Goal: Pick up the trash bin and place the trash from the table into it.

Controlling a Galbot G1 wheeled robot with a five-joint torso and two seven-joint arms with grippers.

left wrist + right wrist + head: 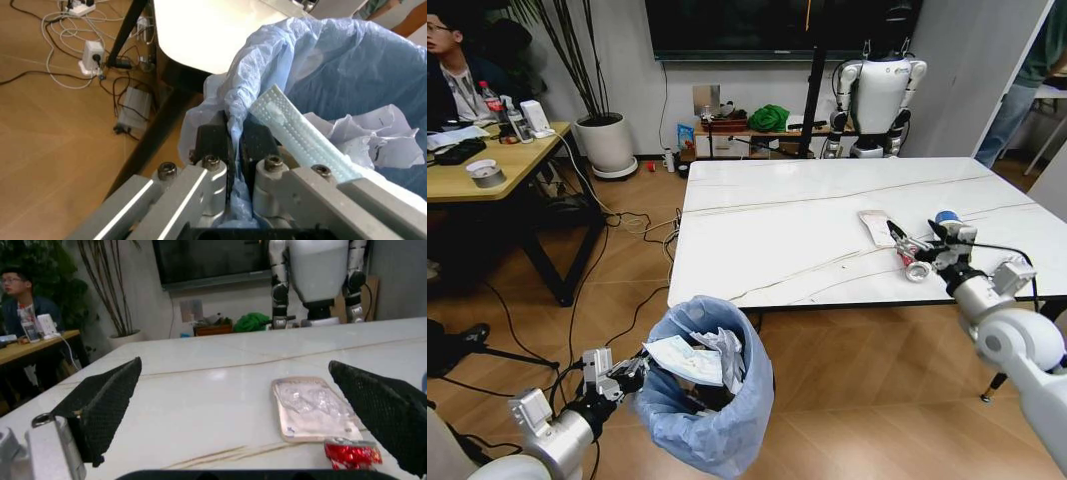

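The left gripper is clamped on the rim of the bin, its black fingers pinching the blue bag, so the bin hangs at its 3 o'clock, off the near edge of the table. Crumpled papers sit inside. The right gripper hovers over the table with fingers spread wide. A flat wrapper lies at its 9 o'clock, with a red scrap just nearer.

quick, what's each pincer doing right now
Left pincer: closed on the trash bin rim and bag.
Right pincer: open, empty, over the table near a flat wrapper.
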